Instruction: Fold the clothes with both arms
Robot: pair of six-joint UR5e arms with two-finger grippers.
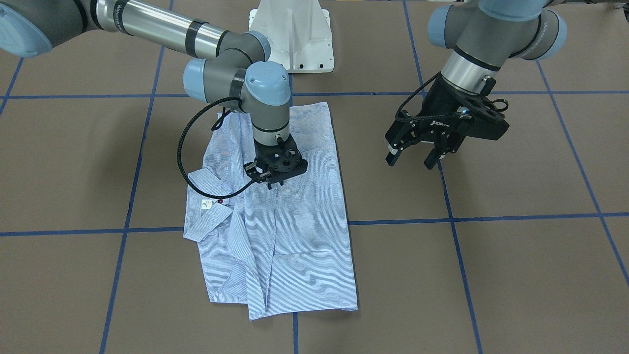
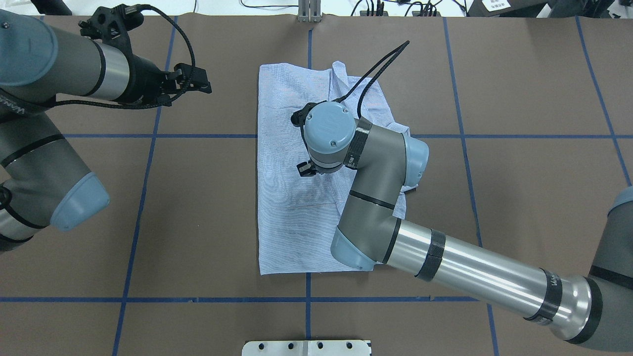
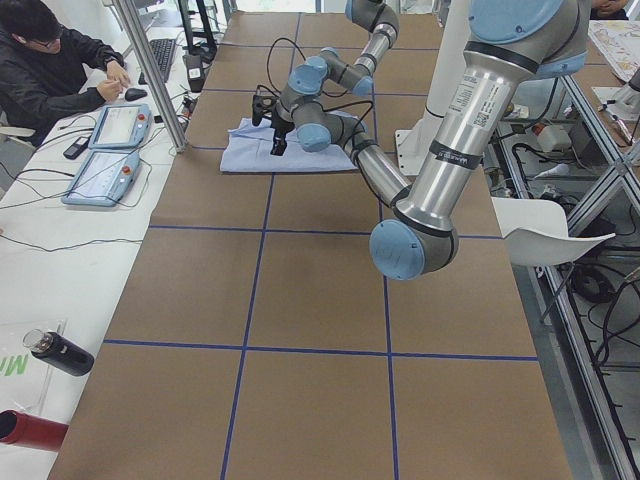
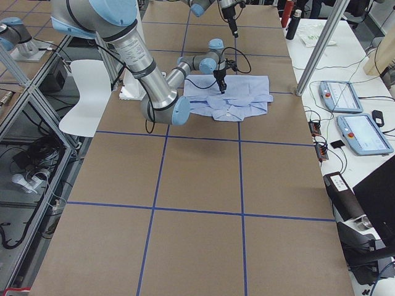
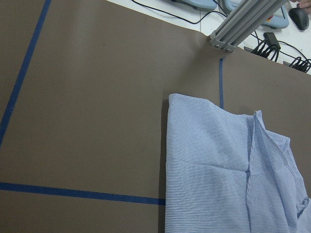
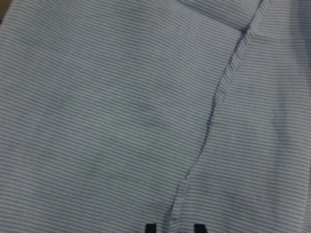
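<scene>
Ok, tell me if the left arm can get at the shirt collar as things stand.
Probably not. The collar lies on the far side of the shirt from the left end effector, and the right arm hangs over the shirt between them, likely blocking a straight reach.

The shirt is thin woven cloth, matt and softly creased, with a raised stitched seam. The table has a matt brown, paper-like covering crossed by smooth blue tape. The right arm has shiny brushed-metal tubing, dull grey housings and smooth light blue plastic caps. The left tool is matt black, and the cable is braided.
</scene>
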